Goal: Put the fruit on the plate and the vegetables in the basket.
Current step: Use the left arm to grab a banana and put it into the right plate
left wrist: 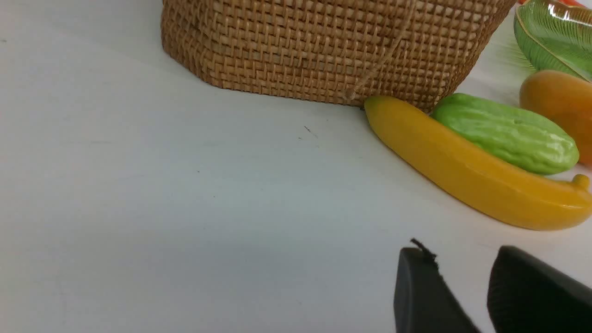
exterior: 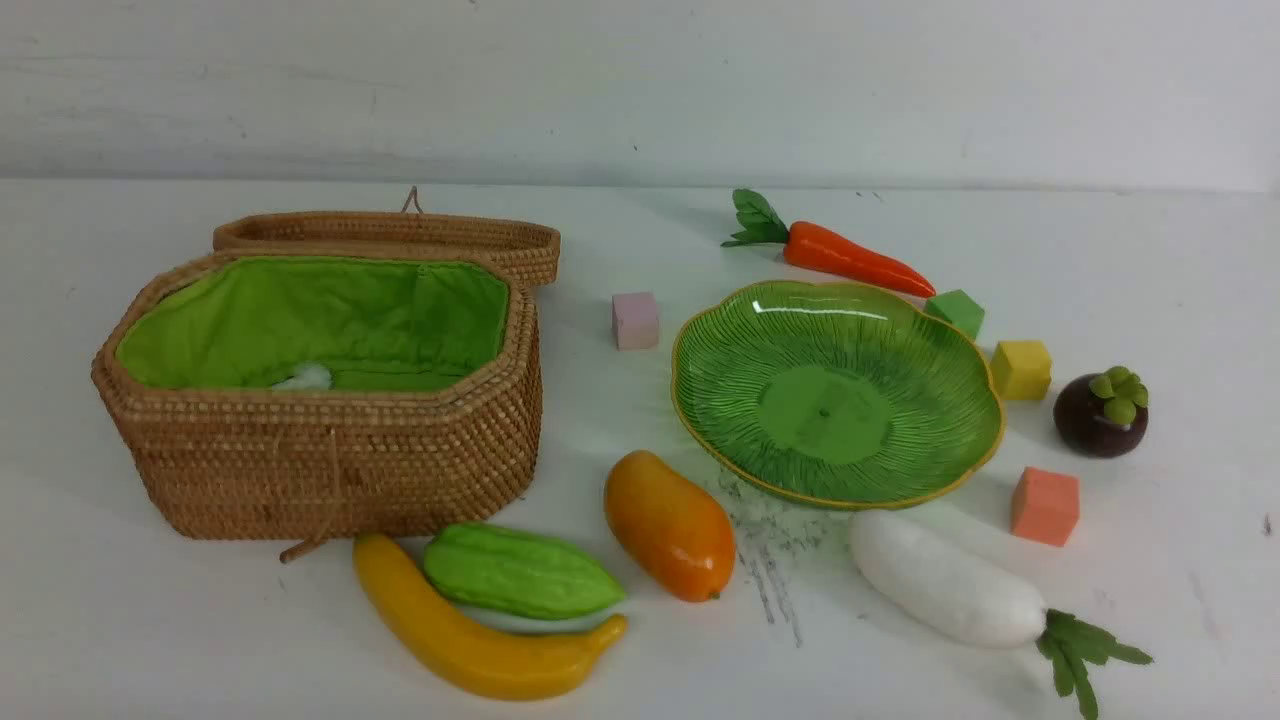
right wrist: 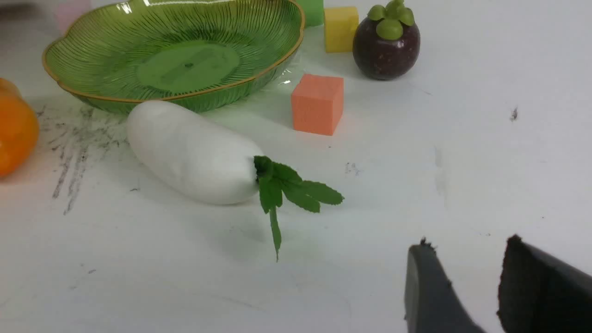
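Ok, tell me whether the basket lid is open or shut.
Open: the lid lies flipped back behind the basket, leaving its green lining exposed.

We list basket (left wrist: 323, 46), banana (left wrist: 462, 171) at its base, gourd (left wrist: 508, 134) against the banana. We add mango (left wrist: 559, 101) and plate (left wrist: 550, 32), partly seen; left gripper (left wrist: 462, 277) parted, empty.

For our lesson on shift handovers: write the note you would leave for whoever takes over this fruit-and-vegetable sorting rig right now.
Left hand: open, empty, near the banana.
Right hand: open, empty, near the radish.
Fruit: banana, mango and mangosteen all lie on the table; the plate is empty.
Vegetables: gourd, radish and carrot also on the table; the basket stands with its lid open.
Done: nothing sorted yet.
Left: all six items.
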`<state>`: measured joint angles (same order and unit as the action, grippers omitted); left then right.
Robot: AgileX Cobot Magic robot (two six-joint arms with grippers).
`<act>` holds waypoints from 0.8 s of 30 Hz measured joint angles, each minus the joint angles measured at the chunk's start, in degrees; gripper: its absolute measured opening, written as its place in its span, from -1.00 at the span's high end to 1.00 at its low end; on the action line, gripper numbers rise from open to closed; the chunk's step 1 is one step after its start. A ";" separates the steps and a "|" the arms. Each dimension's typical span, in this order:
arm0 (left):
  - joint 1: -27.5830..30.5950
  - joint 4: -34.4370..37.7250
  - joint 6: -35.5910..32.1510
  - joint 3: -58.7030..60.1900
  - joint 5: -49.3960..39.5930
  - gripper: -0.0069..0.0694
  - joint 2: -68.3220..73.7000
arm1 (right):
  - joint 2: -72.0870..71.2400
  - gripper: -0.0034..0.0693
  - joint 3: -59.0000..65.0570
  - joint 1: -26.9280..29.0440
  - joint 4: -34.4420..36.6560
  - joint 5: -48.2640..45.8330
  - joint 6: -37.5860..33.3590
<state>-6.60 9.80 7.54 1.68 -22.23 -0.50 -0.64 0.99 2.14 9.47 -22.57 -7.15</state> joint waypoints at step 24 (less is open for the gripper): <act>0.00 0.00 0.00 0.00 0.00 0.20 0.00 | 0.00 0.25 0.00 0.00 0.00 0.00 0.00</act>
<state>-6.60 9.80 7.54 1.68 -22.23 -0.50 -0.64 0.99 2.14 9.47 -22.57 -7.15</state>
